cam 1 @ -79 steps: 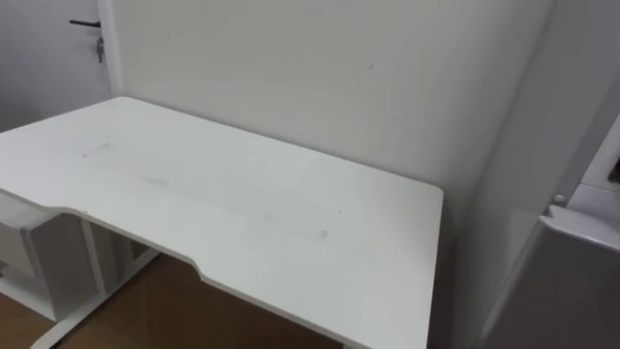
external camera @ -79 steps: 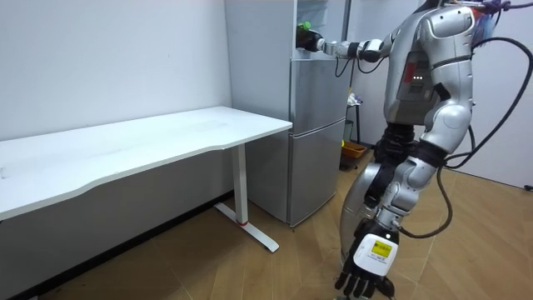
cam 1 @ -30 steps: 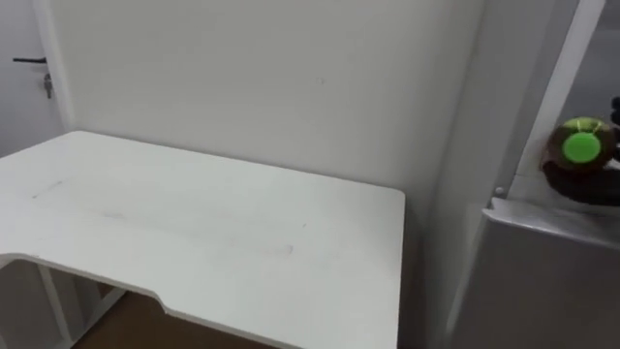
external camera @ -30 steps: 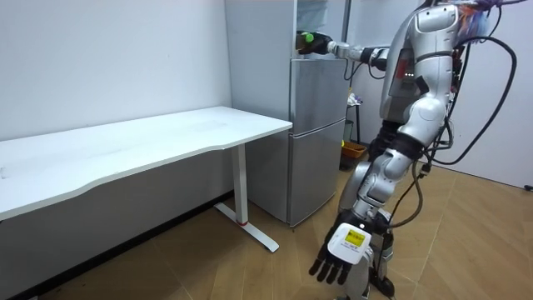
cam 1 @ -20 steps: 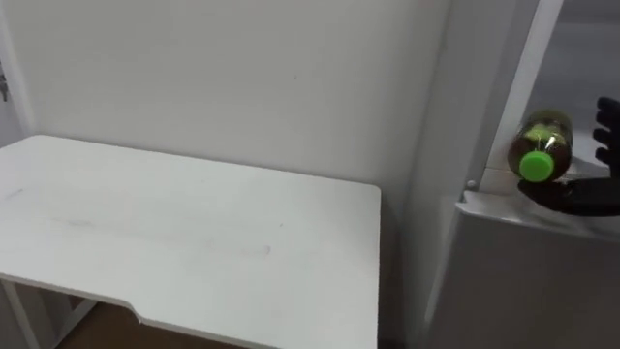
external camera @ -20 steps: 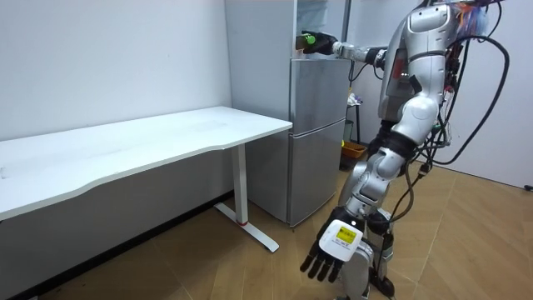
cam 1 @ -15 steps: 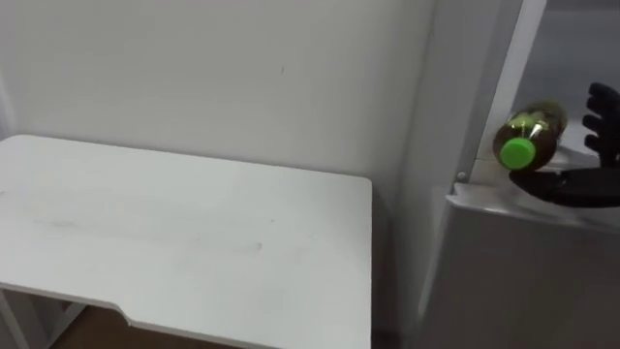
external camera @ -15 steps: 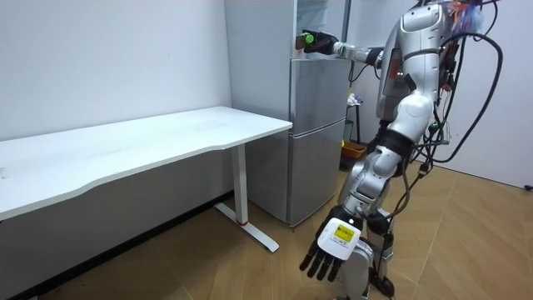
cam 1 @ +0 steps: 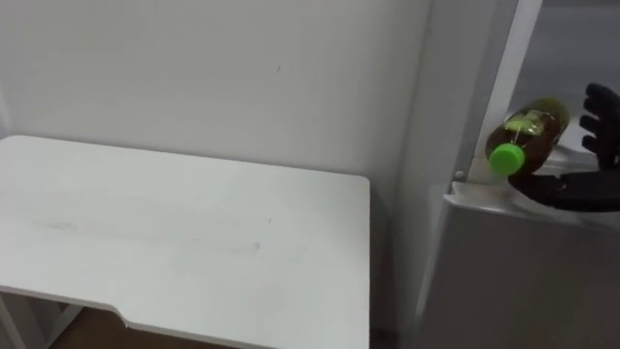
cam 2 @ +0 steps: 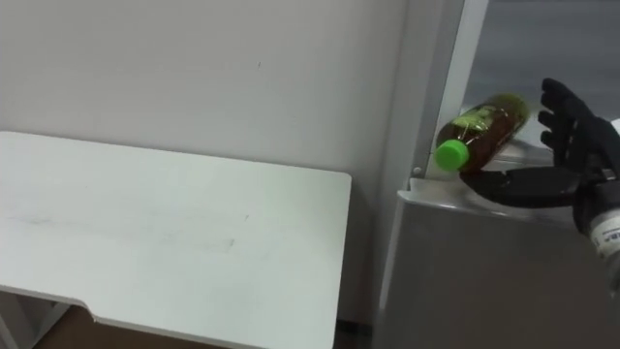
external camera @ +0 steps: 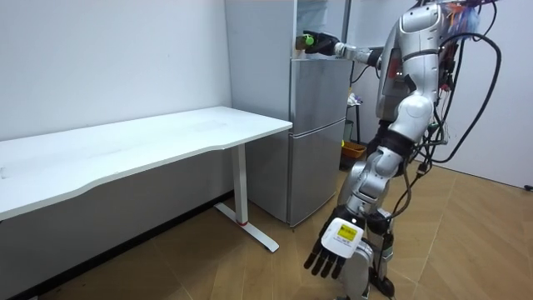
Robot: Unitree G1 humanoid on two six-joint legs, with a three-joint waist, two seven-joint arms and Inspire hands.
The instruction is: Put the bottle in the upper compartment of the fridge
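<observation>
left eye view: bottle (cam 1: 528,126) on its side at the front lip of the upper fridge (cam 1: 509,58), right hand (cam 1: 581,182) released beside it.
the bottle tilts with its green cap toward the near left, jutting past the compartment's front edge above the top rim of the closed lower door (cam 1: 513,281). the right hand's thumb lies flat under the bottle and its fingers stand straight just right of it, none curled round it; whether the thumb touches the bottle i cannot tell. the white table (cam 1: 194,233) stands left of the fridge, its right edge near the fridge's side, a narrow gap between. in the room view the left hand (external camera: 333,250) hangs low near the wooden floor (external camera: 208,267), fingers relaxed, with open floor between robot and table.
</observation>
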